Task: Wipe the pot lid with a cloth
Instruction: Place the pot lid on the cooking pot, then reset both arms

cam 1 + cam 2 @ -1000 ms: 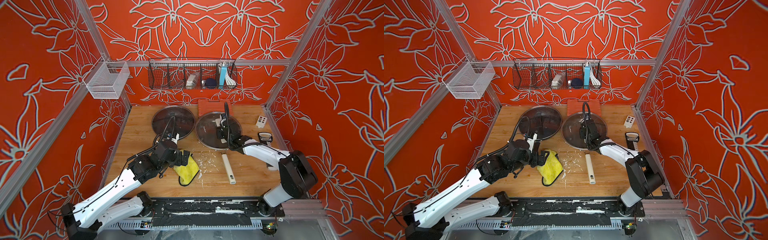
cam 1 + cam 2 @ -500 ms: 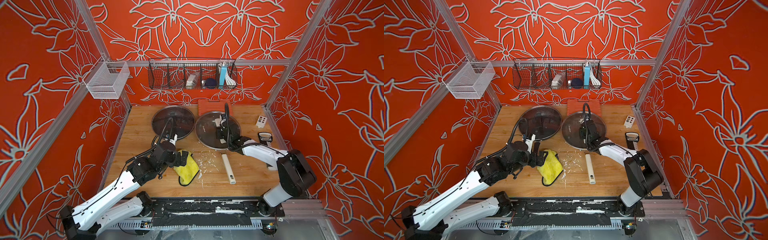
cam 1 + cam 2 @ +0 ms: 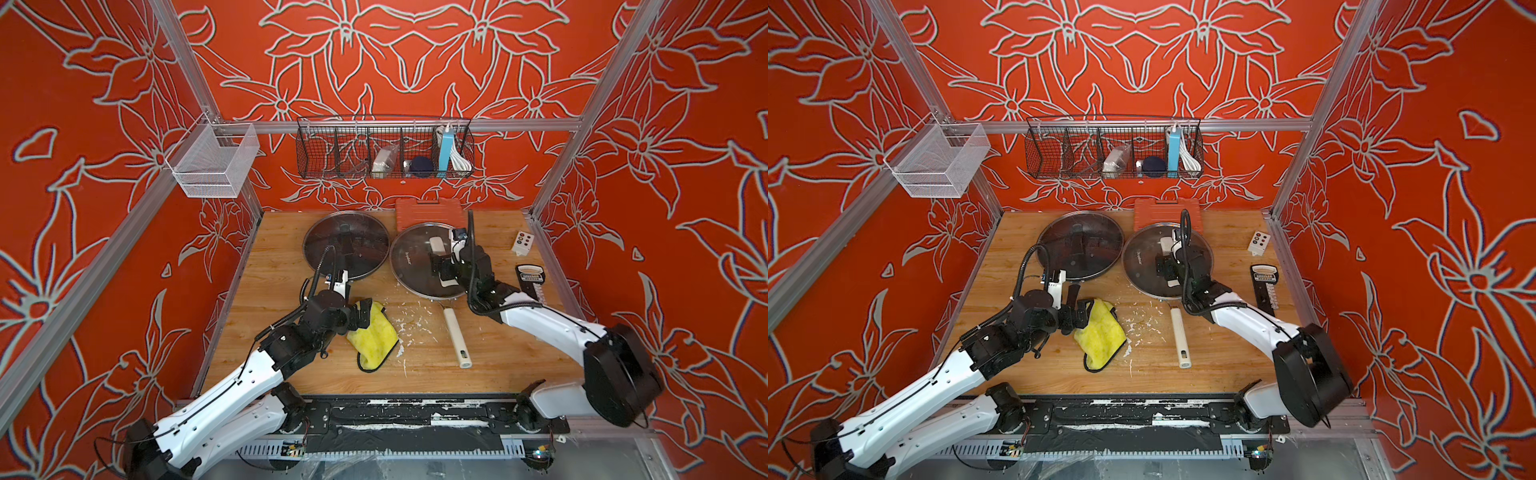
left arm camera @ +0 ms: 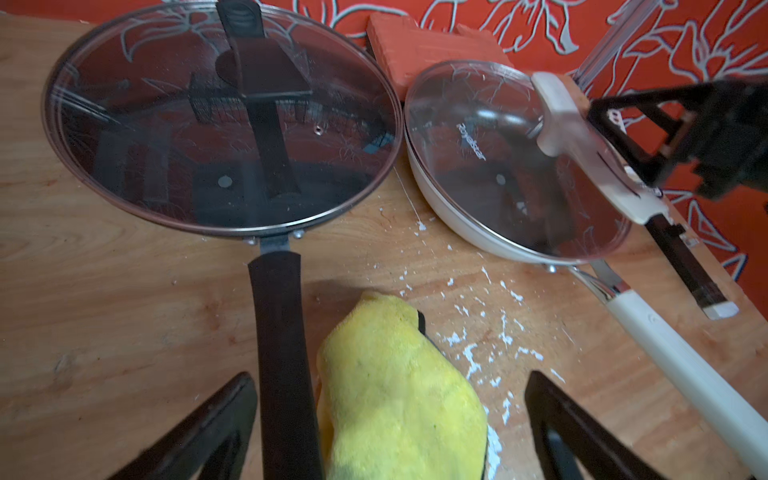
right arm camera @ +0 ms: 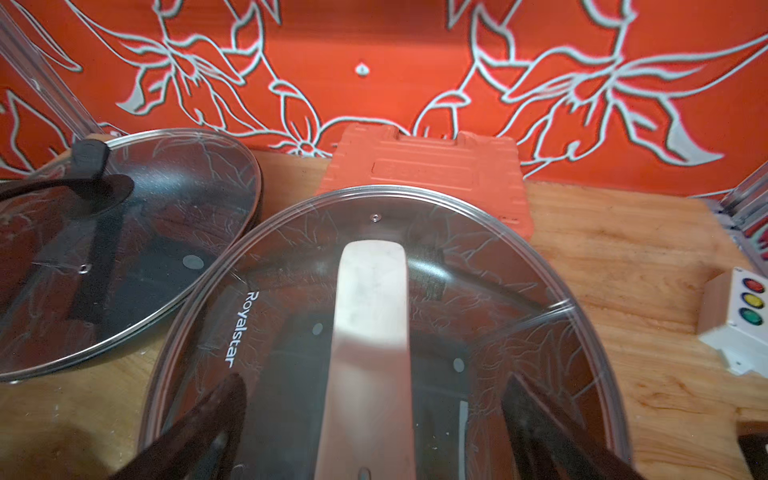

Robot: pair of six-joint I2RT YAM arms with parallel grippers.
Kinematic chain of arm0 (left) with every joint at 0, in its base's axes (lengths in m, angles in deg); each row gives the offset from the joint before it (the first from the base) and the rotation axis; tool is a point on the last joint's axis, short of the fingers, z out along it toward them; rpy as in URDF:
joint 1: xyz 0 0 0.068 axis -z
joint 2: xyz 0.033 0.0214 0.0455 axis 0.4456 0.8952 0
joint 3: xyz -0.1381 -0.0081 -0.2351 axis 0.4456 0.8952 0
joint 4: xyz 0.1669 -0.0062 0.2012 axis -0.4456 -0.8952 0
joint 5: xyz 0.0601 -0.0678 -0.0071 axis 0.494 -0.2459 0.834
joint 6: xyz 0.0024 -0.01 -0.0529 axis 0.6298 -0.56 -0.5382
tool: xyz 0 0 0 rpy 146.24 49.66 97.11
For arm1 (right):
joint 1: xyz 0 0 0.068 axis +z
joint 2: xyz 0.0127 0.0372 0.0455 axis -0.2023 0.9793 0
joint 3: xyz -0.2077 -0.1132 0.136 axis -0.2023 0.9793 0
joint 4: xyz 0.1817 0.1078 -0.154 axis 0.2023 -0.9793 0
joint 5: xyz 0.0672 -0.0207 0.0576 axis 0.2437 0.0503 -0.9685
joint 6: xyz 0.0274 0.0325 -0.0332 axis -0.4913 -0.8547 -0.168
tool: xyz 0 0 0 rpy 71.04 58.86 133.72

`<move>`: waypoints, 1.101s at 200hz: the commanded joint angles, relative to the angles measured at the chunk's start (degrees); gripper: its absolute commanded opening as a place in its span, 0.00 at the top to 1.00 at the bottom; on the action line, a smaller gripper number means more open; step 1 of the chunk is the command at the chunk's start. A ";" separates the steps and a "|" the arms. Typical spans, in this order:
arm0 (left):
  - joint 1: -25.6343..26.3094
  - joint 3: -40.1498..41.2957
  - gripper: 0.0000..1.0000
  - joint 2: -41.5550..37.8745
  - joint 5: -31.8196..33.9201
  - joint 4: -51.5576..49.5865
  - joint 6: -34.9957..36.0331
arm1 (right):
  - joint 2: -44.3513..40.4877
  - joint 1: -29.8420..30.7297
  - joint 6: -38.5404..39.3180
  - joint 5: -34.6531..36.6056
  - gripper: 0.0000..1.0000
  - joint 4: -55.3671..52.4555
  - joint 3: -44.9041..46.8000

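Fluffy yellow microfibre cloth (image 3: 376, 338) crumpled near-centre on wooden table (image 3: 282, 249), long axis near-far. Left gripper (image 3: 360, 315) spread, over its far-left end, nearer arm; dark pan handle (image 4: 278, 332) also between fingers. Right gripper (image 5: 372, 382) spread astride white handle (image 5: 370, 311) of round glass lid (image 3: 409, 257), far right.

Cloth (image 3: 376, 338) bright yellow w/ dark trim; walls (image 3: 415, 62) red-orange w/ pale floral outlines; table (image 3: 490, 365) light wood grain.

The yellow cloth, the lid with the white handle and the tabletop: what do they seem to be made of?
Cloth: soft fluffy textile, likely microfibre, matte; fuzzy pile, limp folds.
Lid: clear glossy glass; see-through, with reflections.
Handle: probably smooth off-white plastic.
Tabletop: wood, low sheen; visible grain.
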 commanded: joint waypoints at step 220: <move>-36.96 18.18 0.00 33.89 -15.75 59.34 21.88 | -21.27 -23.88 9.81 1.64 0.02 18.18 32.61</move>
